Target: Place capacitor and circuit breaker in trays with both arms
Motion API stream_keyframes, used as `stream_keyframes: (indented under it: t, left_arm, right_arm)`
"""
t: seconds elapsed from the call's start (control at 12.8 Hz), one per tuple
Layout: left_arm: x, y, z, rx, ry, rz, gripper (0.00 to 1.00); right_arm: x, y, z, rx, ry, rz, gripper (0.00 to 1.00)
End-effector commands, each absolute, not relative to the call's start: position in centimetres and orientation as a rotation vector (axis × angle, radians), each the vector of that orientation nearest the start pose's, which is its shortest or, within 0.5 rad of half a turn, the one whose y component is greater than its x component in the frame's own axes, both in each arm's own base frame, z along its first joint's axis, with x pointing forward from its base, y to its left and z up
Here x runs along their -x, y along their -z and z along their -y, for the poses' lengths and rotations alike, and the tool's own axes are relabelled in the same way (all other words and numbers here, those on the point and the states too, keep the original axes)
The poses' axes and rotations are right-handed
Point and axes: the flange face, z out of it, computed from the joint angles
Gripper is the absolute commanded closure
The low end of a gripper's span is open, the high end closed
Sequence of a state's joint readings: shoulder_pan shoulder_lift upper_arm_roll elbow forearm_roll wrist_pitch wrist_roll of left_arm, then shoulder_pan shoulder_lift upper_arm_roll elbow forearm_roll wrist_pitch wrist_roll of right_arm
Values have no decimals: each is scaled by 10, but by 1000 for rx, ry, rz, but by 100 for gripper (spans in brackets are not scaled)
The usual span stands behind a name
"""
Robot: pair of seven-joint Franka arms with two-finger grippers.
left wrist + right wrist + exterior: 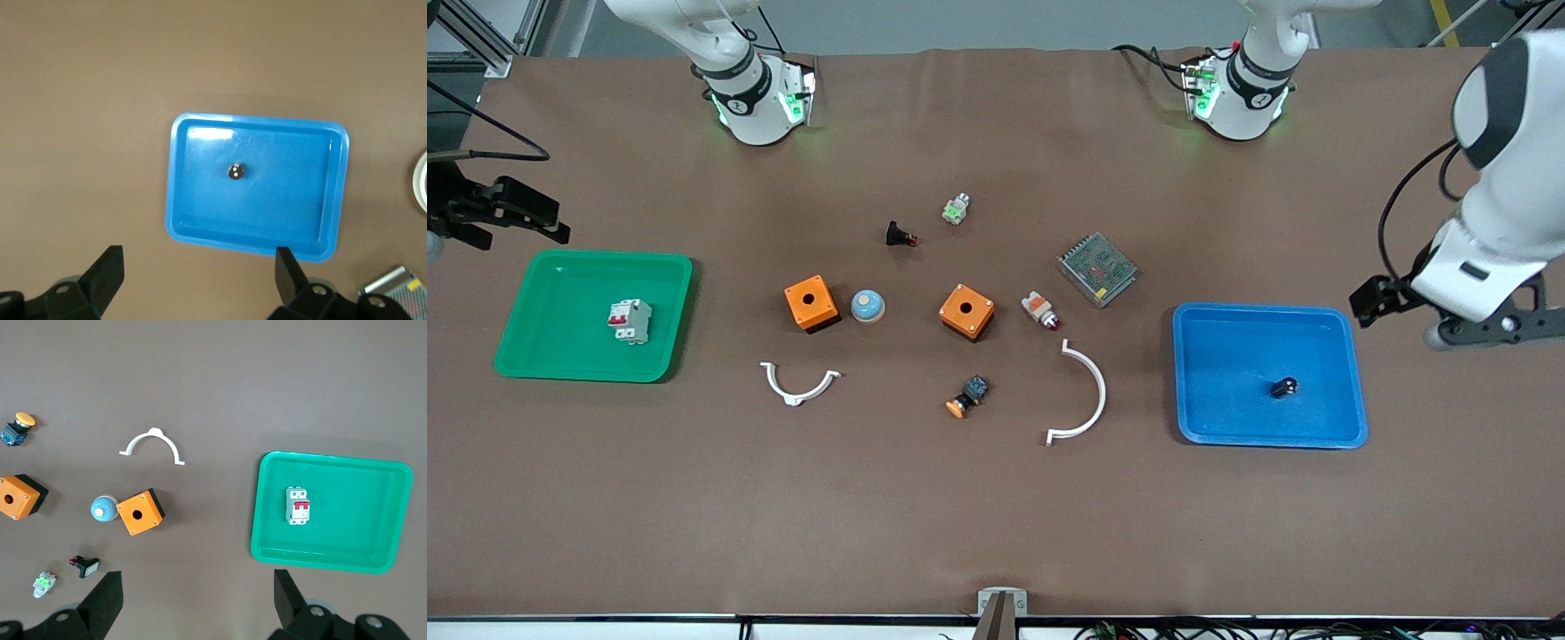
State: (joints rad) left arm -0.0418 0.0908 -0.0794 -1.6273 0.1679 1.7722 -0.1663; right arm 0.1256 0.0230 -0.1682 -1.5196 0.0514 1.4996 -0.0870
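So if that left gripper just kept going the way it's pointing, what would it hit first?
Probably bare table beside the blue tray. The left gripper is open and points down. The capacitor lies farther in, though depth is uncertain.

Left claw [1472, 333] raised, fingers spread; right claw [480, 213] likewise raised and open.

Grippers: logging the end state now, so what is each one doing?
Left gripper: open, empty, up beside the blue tray.
Right gripper: open, empty, up beside the green tray.
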Motion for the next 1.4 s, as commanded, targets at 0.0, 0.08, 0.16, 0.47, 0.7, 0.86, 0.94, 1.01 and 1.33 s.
stream_keyframes:
  t: [0.0, 0.08, 0.16, 0.47, 0.7, 0.86, 0.94, 1.01, 1.33]
  left_arm:
    - [-563, -615, 57, 3050, 111, -41, 0]
    - [-551, -629, 58, 3068, 123, -36, 0]
    - [-545, -630, 59, 3069, 80, -47, 0]
    - [-529, -629, 70, 3110, -67, -70, 0]
    - [-520, -647, 61, 3117, -1, -46, 0]
    - [-520, -662, 57, 3123, 48, -37, 0]
    - [-521, -670, 56, 3127, 67, -34, 0]
    - [-522, -670, 57, 3127, 67, -32, 0]
    - [-526, -658, 56, 3125, 2, -30, 0]
  right_arm:
    - [-541, -630, 17, 3108, -43, 75, 0]
    - [-542, -629, 18, 3119, -37, 77, 0]
    - [-543, -626, 18, 3124, -30, 79, 0]
    - [-524, -617, 16, 3113, -3, 61, 0]
    - [-521, -622, 8, 3116, 4, 63, 0]
    - [-520, -622, 10, 3126, -1, 62, 0]
    - [-519, -624, 11, 3126, 6, 62, 0]
    - [-519, -625, 11, 3126, 8, 62, 0]
    - [-517, -626, 11, 3125, 10, 62, 0]
